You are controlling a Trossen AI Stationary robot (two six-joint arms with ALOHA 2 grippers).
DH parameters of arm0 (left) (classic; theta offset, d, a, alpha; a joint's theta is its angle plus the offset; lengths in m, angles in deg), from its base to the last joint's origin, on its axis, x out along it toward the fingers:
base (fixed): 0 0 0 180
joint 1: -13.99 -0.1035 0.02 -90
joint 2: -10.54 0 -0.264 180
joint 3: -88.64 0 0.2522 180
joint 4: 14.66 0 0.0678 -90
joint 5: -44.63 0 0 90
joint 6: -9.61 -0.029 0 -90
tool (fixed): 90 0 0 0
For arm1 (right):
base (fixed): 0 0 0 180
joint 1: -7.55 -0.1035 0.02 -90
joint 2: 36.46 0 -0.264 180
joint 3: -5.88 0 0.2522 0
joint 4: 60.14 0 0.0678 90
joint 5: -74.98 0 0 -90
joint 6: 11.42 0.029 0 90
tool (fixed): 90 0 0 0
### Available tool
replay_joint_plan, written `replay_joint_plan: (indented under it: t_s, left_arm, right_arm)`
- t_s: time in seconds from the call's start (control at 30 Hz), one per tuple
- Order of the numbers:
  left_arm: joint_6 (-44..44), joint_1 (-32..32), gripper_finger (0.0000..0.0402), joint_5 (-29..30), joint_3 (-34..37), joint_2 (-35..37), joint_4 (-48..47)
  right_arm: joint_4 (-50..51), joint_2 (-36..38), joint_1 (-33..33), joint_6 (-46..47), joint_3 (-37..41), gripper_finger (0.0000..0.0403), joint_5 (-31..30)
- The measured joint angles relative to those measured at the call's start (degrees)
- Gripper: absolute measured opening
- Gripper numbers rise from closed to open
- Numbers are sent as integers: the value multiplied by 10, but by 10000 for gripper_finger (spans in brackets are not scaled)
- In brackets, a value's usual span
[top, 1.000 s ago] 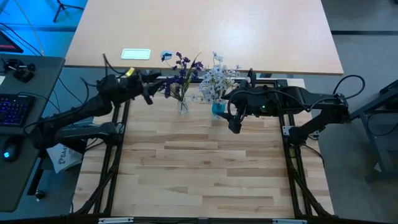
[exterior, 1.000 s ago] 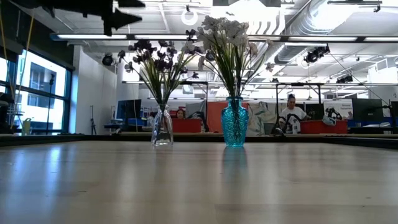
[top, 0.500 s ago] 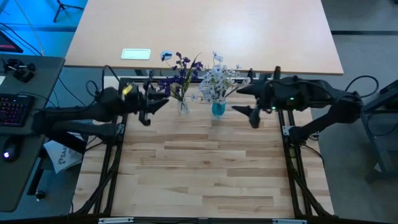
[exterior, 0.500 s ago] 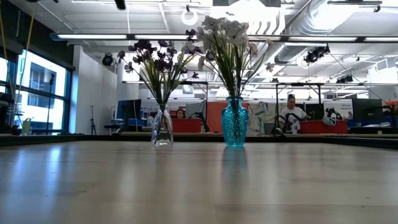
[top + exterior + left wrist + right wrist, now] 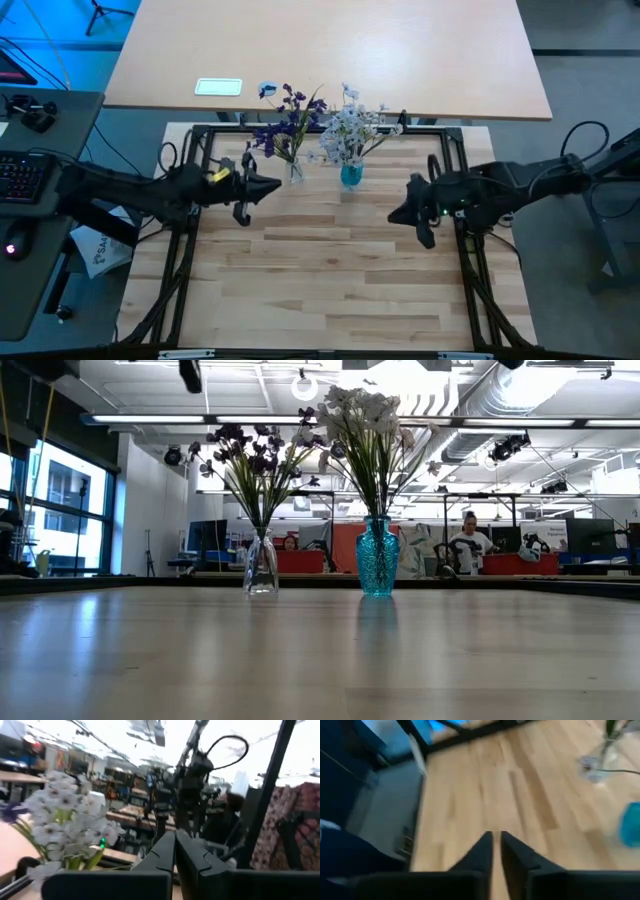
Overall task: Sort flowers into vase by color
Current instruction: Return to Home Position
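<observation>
no text can be read (in any view)

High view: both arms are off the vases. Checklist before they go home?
1. Purple flowers all in the transparent vase: ok.
2. White flowers all in the blue vase: ok.
3. Both vases upright, apart from each other: ok, per the low view.
4. Left gripper shut, holding nothing, apart from the transparent vase: ok.
5. Right gripper shut, holding nothing, away from the blue vase: ok.
6. No stray stem on the table: ok, none shows in the high or low view.
</observation>
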Motion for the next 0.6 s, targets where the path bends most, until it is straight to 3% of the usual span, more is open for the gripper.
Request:
replay_joint_plan:
  t_s: [0.23, 0.43, 0.6]
  left_arm:
    - [5, -1, 0, 51, 99, 67, 72]
    - [11, -1, 0, 58, 177, 141, 71]
    - [31, -1, 0, 61, 231, 205, 71]
  right_arm:
    - [-134, 63, 2, 29, 53, 6, -24]
    - [-88, 80, 2, -13, 53, 14, -24]
    - [-50, 80, 2, 34, 53, 16, -22]
